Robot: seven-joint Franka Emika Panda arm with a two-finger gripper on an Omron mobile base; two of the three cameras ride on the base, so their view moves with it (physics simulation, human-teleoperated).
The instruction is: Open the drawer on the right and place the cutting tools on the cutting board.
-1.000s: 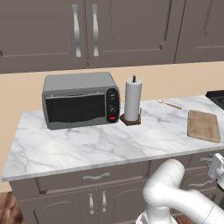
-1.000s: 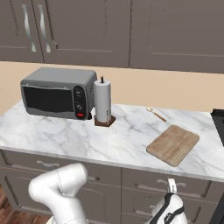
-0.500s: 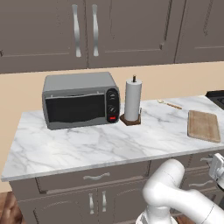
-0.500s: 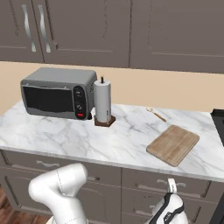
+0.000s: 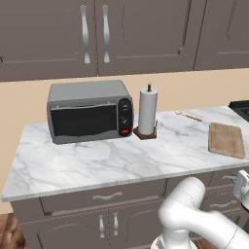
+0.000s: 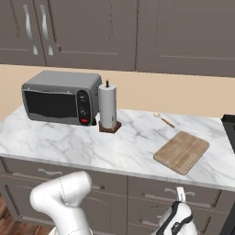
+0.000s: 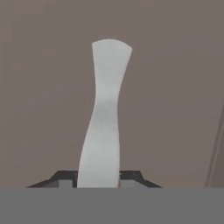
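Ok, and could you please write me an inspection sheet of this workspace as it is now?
Surface: marble counter, no spills seen.
Job's things: drawer closed; cutting board flat, nothing on it.
Clutter: toaster oven, paper towel roll, wooden spoon near the wall.
Grippers: tool low at the drawer front, tips against both sides of the drawer handle.
Cables: nothing seen.
Surroundings: wall cabinets closed; dark stove edge at right.
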